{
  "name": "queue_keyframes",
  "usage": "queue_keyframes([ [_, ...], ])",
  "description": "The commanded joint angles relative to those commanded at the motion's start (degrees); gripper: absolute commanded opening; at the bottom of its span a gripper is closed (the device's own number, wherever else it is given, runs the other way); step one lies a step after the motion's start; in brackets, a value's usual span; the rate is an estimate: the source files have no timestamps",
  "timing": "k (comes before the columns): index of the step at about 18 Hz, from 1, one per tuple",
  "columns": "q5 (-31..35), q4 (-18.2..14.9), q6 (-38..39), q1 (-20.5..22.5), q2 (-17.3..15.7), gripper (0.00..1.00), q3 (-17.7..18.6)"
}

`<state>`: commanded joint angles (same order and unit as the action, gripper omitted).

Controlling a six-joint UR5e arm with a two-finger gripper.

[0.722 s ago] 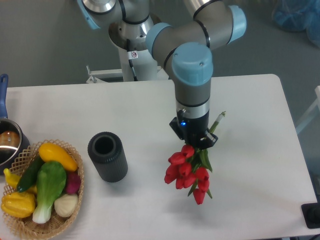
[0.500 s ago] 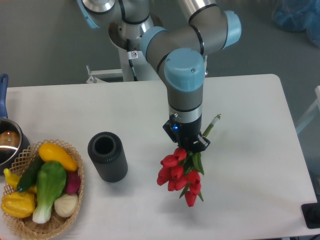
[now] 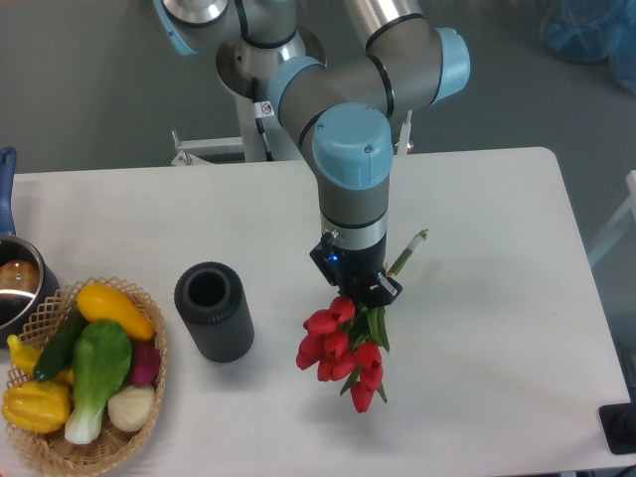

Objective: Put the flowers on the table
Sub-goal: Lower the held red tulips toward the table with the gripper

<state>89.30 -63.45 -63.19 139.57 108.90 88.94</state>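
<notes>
one flowers point(image 3: 341, 348) bunch, blooms lower-left

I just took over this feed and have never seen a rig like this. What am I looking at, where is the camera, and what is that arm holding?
You have one view, from a fixed camera looking down at the table from the front. The grey and blue jointed machine is a robot arm; the black part at its lower end is the gripper, which has two fingers. It is shut on the flowers, a bunch of red tulips: the blooms hang towards you and the stem ends stick out behind. Whether the blooms touch the table cannot be told. To the left stands a black cylinder, open at the top. Further left are a basket of vegetables and, at the edge, part of a pot.
</notes>
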Motion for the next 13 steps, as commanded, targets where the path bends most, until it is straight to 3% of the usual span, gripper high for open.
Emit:
queue_keyframes([
  [3, 0.09, -1.76, -0.09, 0.53, 0.00, 0.09, 0.35],
  [10, 0.53, -1.15, 0.43, 0.71, 1.40, 0.12, 1.58],
  [13, 0.44, -0.89, 0.52, 0.88, 2.29, 0.20, 3.51],
])
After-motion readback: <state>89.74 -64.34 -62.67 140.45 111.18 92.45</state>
